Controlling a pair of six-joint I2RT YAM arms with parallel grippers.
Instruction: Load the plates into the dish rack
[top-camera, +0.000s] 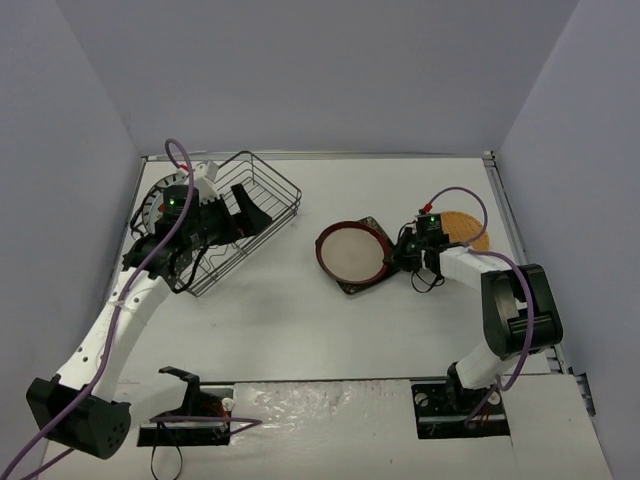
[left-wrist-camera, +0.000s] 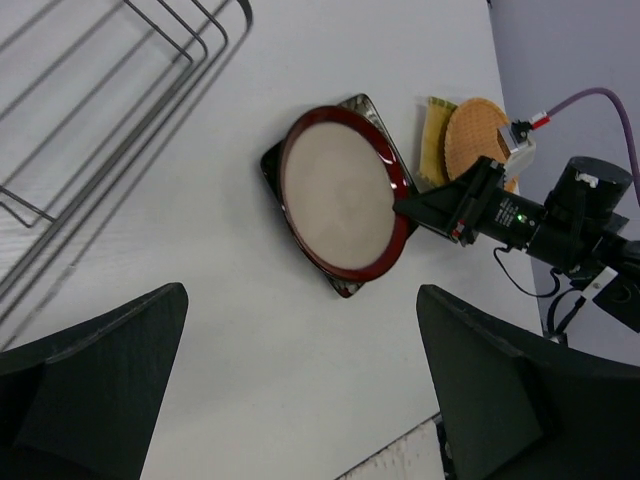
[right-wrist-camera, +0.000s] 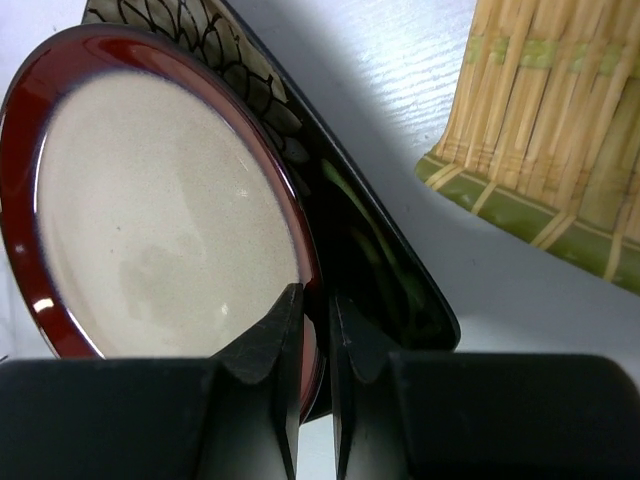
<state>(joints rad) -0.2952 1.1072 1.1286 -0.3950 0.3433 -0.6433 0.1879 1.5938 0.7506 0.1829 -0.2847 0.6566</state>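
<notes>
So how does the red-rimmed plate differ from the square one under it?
The red-rimmed plate is round, pale-centred; the square plate is dark, patterned. The round one lies on top, its rim pinched by the right end effector; the square one is underneath. Both lie outside the dish rack.

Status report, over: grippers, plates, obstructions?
Left gripper open, by dark wire dish rack. Right gripper shut on red-brown-rimmed pale round plate, atop dark square plate. Nothing between stack and rack.

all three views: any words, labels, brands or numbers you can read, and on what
None: no readable text in any view.
The red-rimmed plate, dark square plate and woven mat carry only colour or pattern, no lettering.
The camera unit on the right arm shows a green light but no legible label.
</notes>
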